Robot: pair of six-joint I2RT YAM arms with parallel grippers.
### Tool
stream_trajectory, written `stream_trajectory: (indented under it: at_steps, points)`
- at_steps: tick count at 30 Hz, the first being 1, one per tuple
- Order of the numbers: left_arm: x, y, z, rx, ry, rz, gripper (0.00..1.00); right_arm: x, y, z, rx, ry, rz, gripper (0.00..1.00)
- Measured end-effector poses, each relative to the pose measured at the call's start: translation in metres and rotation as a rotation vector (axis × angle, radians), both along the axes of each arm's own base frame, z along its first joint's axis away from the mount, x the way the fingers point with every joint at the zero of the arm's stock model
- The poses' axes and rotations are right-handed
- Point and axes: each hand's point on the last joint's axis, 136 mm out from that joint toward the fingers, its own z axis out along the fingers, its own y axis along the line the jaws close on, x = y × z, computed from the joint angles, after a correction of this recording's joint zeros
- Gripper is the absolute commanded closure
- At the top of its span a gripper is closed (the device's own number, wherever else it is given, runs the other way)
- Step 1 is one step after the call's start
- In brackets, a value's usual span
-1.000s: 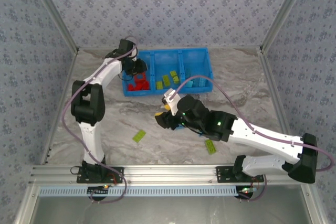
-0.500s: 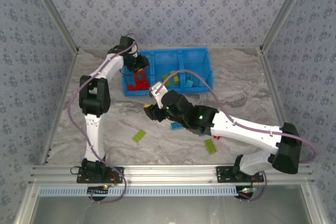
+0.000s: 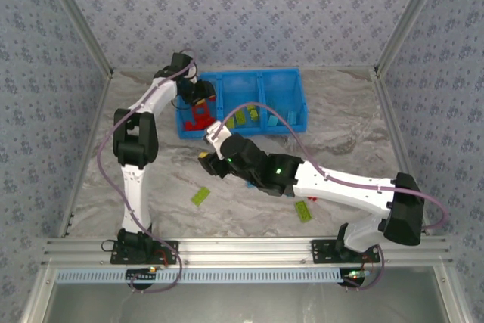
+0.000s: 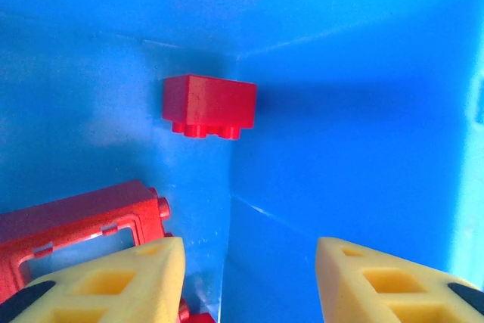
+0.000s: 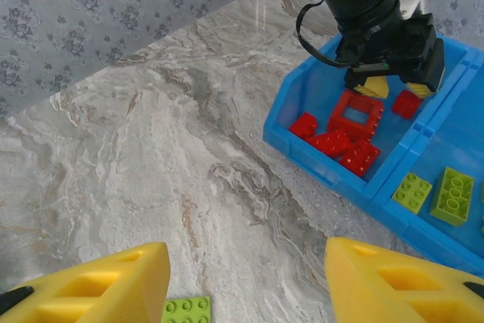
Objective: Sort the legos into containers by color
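Observation:
In the left wrist view my left gripper (image 4: 249, 277) stands open inside the left compartment of the blue bin (image 4: 348, 73). Nothing is between its fingers. A small red brick (image 4: 209, 105) lies in the compartment's corner and the red square frame (image 4: 83, 221) lies at lower left. From above, the left gripper (image 3: 200, 100) hovers over the red bricks (image 3: 198, 120). My right gripper (image 3: 209, 157) is open above the table, and a lime green brick (image 5: 187, 310) lies just beside its left finger. Green bricks (image 5: 446, 194) lie in the middle compartment.
Another green brick (image 3: 303, 211) lies on the table near the front, in front of the right arm. The bin (image 3: 249, 73) stands at the back centre. The right arm stretches across the middle of the table. Metal posts rise at both back corners.
My left gripper has opened over the left compartment, and the red brick now lies free there. The right arm has swung left across the table, closer to the green brick.

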Motion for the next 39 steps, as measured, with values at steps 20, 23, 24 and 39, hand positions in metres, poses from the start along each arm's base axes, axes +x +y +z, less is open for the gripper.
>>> stream_trajectory:
  at_steps: [20, 23, 24, 39]
  points:
    - [-0.209, 0.096, 0.185, 0.114, -0.313, 0.224, 0.45, -0.061, 0.038, -0.067, -0.188, 0.048, 0.308, 0.27]
    - [-0.25, 0.103, 0.201, 0.094, -0.363, 0.215, 0.43, -0.078, 0.029, -0.121, -0.325, 0.117, 0.43, 0.26]
    - [-0.264, 0.104, 0.204, 0.083, -0.376, 0.209, 0.42, -0.082, 0.025, -0.14, -0.377, 0.139, 0.464, 0.26]
    - [-0.356, 0.108, 0.202, 0.019, -0.37, 0.128, 0.43, -0.05, 0.025, -0.246, -0.631, 0.207, 0.568, 0.24]
